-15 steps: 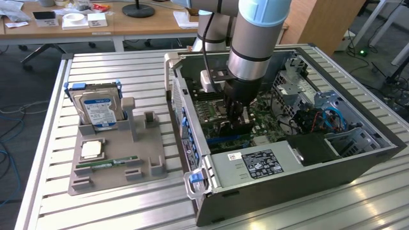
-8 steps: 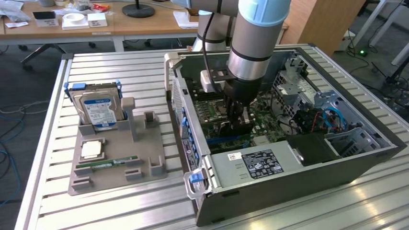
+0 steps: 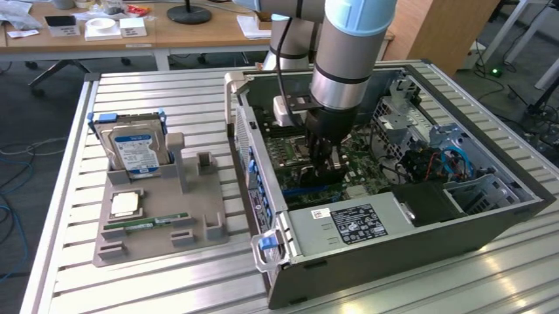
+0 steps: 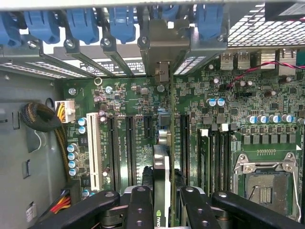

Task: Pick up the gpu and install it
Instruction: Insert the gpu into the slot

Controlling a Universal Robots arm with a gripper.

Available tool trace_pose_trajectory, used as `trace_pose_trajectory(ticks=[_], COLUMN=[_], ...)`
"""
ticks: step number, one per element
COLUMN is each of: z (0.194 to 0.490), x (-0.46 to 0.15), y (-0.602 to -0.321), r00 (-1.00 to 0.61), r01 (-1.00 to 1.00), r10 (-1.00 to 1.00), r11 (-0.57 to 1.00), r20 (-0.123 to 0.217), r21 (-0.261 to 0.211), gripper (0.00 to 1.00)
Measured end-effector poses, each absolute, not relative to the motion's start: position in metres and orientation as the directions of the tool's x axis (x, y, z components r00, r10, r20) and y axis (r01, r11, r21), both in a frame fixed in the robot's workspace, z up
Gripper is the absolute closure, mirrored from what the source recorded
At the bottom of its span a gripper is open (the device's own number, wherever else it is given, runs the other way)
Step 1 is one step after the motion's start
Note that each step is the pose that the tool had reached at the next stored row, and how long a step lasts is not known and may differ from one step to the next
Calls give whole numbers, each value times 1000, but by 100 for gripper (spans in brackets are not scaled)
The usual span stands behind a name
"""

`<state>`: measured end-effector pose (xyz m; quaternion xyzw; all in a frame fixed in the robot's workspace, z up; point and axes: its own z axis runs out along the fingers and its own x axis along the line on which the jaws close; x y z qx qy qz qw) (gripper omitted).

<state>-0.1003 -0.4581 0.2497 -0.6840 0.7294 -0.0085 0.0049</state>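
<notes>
One thing is in hand: the gpu, seen edge-on in the wrist view, stands upright between the fingers of the end effector, which are clamped on its two faces. Held thin edge down like this, it can probably meet a slot squarely. It hangs over the motherboard, running parallel to the long slots; whether it already touches one cannot be told. Its far end points toward the rear wall, where blue clips sit over the bracket openings, likely so the card's plate lands there. In the exterior view the end effector reaches straight down into the open case, which lies on its side on the worktop so the board faces up. Close beside the case, a grey holder carries the hard drive and the memory stick.
</notes>
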Motion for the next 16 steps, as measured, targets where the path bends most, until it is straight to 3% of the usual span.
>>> trace_pose_trajectory(ticks=[16], z=[250], x=[-100], y=[-460], r00=[-65], r01=[-998], r10=[-998], r11=[65], r20=[-10], r21=[-18], gripper=[73])
